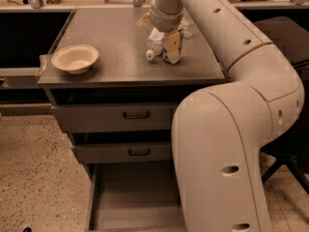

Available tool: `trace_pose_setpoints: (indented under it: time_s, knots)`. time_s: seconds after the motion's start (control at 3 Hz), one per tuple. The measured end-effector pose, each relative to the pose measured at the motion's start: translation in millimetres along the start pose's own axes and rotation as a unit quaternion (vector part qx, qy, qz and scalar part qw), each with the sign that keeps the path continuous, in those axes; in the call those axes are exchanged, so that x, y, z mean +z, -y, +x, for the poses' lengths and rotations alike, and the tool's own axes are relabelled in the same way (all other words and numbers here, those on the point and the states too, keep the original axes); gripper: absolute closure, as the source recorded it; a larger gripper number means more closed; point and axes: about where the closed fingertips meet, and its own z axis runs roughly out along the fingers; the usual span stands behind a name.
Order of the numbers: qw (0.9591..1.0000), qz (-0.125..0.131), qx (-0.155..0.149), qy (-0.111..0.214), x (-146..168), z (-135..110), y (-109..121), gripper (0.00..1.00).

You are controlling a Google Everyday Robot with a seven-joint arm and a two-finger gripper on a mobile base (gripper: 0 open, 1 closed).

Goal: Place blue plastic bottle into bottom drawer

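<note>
The blue plastic bottle [153,42], clear with a white cap pointing front-left, lies on the grey cabinet top [111,37]. My gripper [165,46] comes down from the arm right over the bottle and hovers above it. The bottle rests on the top. The bottom drawer [135,197] is pulled open below, showing a plain grey floor with nothing in it. My arm's large lower link covers the drawer's right part.
A cream bowl [75,58] stands at the cabinet top's front left. Another clear crinkled bottle [187,28] lies just behind the gripper. The two upper drawers [135,115] with black handles are shut. A dark chair [285,37] stands at the right.
</note>
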Motion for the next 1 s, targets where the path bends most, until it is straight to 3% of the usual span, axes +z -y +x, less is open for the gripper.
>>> trace_pose_setpoints:
  time_s: [0.33,1.0]
  knots:
    - [0.9998,-0.018,-0.006,0.008,77,-30,27,0.0]
    - [0.9998,-0.018,-0.006,0.008,64,-29,33,0.0]
